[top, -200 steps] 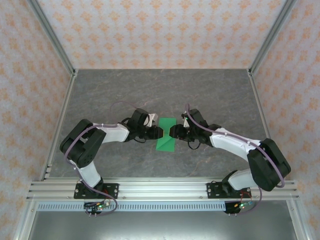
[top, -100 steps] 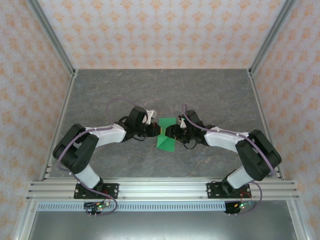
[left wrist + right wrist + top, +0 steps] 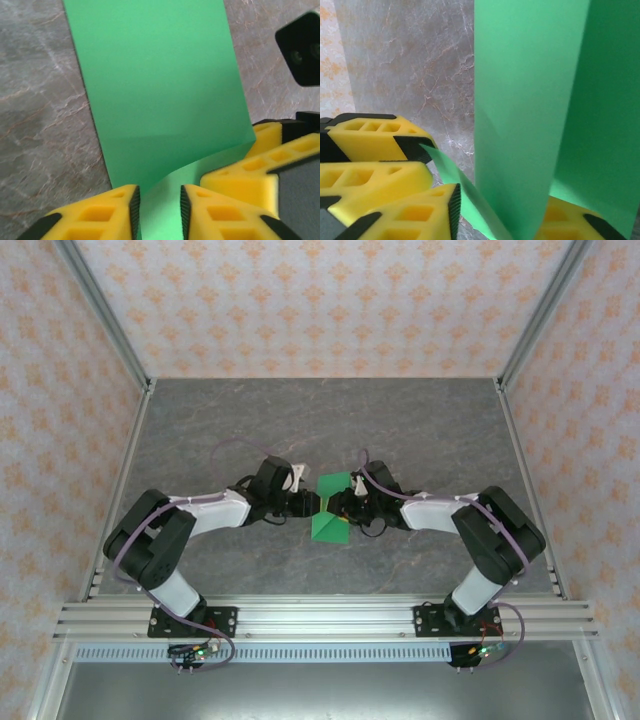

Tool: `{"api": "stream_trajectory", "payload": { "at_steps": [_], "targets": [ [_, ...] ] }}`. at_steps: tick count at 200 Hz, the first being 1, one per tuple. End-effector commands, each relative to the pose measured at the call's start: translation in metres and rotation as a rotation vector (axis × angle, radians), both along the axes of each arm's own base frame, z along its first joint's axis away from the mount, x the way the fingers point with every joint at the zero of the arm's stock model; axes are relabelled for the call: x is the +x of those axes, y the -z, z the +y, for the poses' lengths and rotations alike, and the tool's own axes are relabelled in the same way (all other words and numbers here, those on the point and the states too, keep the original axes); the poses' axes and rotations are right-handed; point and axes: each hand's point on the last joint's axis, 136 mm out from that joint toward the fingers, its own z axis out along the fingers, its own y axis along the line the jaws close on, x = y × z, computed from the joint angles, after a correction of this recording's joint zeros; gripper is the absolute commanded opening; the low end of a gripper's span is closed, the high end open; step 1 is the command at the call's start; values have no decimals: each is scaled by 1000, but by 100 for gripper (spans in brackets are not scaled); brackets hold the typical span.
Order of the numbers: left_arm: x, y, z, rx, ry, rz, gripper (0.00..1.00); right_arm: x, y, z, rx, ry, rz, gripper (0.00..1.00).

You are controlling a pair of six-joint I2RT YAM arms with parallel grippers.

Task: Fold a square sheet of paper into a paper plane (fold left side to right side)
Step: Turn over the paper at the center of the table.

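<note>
Found the square sheet of paper (image 3: pixel 328 525) mid-surface (image 3: pixel 300 420), partly folded with one side raised, left gripper (image 3: pixel 159 200) and right gripper (image 3: pixel 497 210) jaws apart around it, unclamped; judged early, most plane folds left.

The top external camera is looking down from above and behind, standing well back and taking in the whole grey table (image 3: pixel 200 430). The left arm's base (image 3: pixel 190 620) and the right arm's base (image 3: pixel 450 620) are sitting at its bottom edge, and patterned walls (image 3: pixel 300 300) are rising around.

The left wrist camera is riding just behind the left gripper (image 3: pixel 159 205), facing out along its yellow fingers, very near the green sheet of paper (image 3: pixel 160 80). The right wrist camera is peering past the right gripper (image 3: pixel 502 210) from the opposite side, equally near.

All three views are sharing the paper at the table's middle, and each wrist view is also catching the other gripper's fingers.
</note>
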Motion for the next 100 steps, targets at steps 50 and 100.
{"api": "stream_trajectory", "payload": {
  "at_steps": [50,100],
  "targets": [
    [-5,-55,52,-35,-178,-107,75,28,-74,-2,125,-42,-206,4],
    [-9,-161,43,-357,-205,-244,100,29,-209,-32,368,-84,-506,4]
  ]
}}
